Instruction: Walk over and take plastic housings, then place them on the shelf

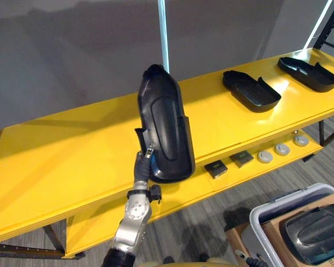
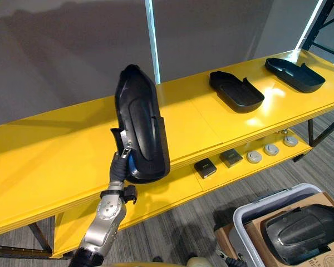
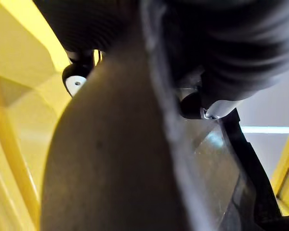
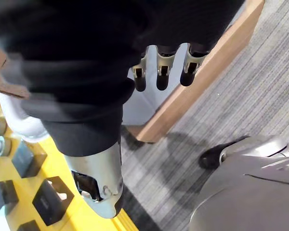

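Plastic housing [image 1: 164,119] stands near the frame's centre, held up by its lower end in the left hand [image 1: 142,167]. The fingers seem wrapped round that bottom edge, though most are hidden behind it. Its long axis runs nearly upright, top leaning slightly left, over the front edge of the yellow shelf [image 1: 61,156]. Bare shelf lies to its left; a second housing [image 1: 250,90] and a third housing [image 1: 309,73] rest at upper right. The right hand [image 4: 164,65] hangs with straight fingers, holding nothing.

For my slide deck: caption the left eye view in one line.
Left hand holds a black plastic housing above the yellow shelf, where two more housings lie.
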`<state>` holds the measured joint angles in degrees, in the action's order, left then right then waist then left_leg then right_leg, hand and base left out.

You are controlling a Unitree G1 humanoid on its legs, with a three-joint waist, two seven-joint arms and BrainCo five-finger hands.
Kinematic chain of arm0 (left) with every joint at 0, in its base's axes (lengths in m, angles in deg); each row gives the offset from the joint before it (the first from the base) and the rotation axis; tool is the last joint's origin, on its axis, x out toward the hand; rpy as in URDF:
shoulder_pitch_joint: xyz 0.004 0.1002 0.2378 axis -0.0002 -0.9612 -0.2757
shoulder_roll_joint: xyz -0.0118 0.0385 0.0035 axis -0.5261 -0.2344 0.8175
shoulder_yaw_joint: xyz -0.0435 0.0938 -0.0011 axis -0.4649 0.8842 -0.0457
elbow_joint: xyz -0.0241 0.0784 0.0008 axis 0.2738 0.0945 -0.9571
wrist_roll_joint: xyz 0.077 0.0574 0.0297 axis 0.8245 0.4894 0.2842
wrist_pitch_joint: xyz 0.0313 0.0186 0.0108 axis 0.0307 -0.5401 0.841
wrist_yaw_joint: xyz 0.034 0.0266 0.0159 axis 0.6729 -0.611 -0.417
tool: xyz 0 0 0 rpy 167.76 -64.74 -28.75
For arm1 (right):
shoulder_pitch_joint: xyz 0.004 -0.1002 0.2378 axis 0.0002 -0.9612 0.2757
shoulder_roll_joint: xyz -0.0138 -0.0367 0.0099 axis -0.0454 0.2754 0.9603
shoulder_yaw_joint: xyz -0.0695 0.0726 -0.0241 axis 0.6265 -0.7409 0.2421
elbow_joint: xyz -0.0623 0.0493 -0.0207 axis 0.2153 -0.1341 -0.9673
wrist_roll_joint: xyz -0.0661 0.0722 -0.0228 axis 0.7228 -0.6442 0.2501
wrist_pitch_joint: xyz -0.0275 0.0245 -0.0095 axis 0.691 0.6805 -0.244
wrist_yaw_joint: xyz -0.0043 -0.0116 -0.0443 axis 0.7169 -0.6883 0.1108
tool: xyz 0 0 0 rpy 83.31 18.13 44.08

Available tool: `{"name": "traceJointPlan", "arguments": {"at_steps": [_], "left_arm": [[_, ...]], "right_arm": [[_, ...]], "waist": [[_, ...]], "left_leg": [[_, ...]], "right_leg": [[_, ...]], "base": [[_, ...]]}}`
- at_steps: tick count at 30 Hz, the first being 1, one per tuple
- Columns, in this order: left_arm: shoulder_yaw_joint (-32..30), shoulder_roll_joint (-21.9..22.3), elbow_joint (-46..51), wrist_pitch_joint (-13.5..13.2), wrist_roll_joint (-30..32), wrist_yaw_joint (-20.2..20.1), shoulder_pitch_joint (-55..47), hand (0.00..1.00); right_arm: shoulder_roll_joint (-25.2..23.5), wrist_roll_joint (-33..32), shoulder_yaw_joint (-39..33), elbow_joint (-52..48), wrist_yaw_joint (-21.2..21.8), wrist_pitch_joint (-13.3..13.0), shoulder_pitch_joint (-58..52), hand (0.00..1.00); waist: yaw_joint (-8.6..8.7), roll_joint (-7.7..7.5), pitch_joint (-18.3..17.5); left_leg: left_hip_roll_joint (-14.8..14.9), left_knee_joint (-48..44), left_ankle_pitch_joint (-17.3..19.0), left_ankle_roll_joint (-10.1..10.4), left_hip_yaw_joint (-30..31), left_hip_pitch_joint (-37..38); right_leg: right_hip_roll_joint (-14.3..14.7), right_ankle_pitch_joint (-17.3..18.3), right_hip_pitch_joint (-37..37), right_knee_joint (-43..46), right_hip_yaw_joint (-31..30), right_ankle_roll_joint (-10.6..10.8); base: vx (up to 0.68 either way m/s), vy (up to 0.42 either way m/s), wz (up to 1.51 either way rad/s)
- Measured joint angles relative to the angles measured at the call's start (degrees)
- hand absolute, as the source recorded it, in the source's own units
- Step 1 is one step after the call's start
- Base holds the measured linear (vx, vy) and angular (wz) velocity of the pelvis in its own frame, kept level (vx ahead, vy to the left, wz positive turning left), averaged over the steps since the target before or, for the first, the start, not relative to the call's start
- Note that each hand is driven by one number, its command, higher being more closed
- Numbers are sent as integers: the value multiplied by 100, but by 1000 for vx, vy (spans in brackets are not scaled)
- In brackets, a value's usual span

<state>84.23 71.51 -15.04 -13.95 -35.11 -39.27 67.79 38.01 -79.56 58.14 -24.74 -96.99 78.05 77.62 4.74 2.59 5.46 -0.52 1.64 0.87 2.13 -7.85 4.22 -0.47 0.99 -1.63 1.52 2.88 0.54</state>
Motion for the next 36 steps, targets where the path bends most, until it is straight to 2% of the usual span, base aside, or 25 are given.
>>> {"name": "traceJointPlan", "arguments": {"at_steps": [2, 7, 10, 11, 15, 17, 20, 21, 28, 36], "left_arm": [[-143, -33, -373, 96, 42, 164, 339, 100], [-279, -129, -1122, 158, -107, 386, 1017, 100], [-505, -190, -1509, 188, -317, 512, 1252, 100], [-614, -225, -1606, 188, -341, 577, 1372, 100], [-876, -364, -1990, 192, -471, 700, 1961, 100], [-960, -481, -2070, 195, -536, 752, 2099, 100], [-1118, -548, -2243, 207, -588, 768, 2274, 100], [-1116, -571, -2281, 208, -606, 762, 2308, 0], [-1341, -695, -2592, 260, -651, 817, 2658, 0], [-1616, -701, -2594, 241, -694, 1009, 2790, 0]], "right_arm": [[-5, 46, 11, -51, -2, 5, -98, 0], [-10, 51, 139, -54, -15, 24, -315, 0], [-17, 51, 204, -91, -24, 23, -352, 0], [-14, 51, 215, -125, -25, 20, -342, 0], [-45, 50, 219, -214, -29, 5, -255, 0], [-58, 49, 219, -213, -29, 3, -182, 0], [-55, 45, 220, -213, -29, 3, -137, 0], [-55, 44, 220, -213, -28, 3, -134, 0], [-34, 36, 305, -260, -27, -41, -63, 0], [-17, 21, 386, -263, -31, -40, -74, 0]], "waist": [[82, -14, -2], [111, -73, 5], [249, -111, 4], [268, -120, 9], [309, -133, 33], [383, -148, 52], [388, -138, 65], [389, -136, 70], [394, -134, 296], [393, -135, 300]], "left_leg": [[67, 118, -33, 53, -28, -84], [193, 276, -132, 199, -68, -176], [249, 284, -150, 221, -62, -161], [257, 293, -167, 246, -65, -166], [316, 359, -320, 180, -64, -209], [328, 360, -320, 180, -72, -209], [334, 354, -319, 181, -84, -200], [334, 354, -319, 182, -84, -200], [339, 351, -309, 199, -96, -197], [363, 366, -336, 256, -83, -318]], "right_leg": [[38, -42, 51, -162, 105, -2], [126, -43, 202, -169, 232, -4], [140, -60, 209, -133, 379, -21], [149, -130, 241, -116, 397, -85], [220, -164, 336, -69, 440, -188], [234, -150, 335, -68, 455, -206], [241, -144, 332, -67, 442, -214], [240, -139, 332, -64, 443, -221], [227, -44, 404, 89, 436, -220], [233, -30, 565, 166, 481, -241]], "base": [[-139, -70, -12], [-17, -84, -6], [45, -52, -1], [78, -55, -5], [111, -41, -1], [103, -12, -2], [64, 3, -3], [32, 12, -1], [-49, 4, 0], [-14, -3, 1]]}}
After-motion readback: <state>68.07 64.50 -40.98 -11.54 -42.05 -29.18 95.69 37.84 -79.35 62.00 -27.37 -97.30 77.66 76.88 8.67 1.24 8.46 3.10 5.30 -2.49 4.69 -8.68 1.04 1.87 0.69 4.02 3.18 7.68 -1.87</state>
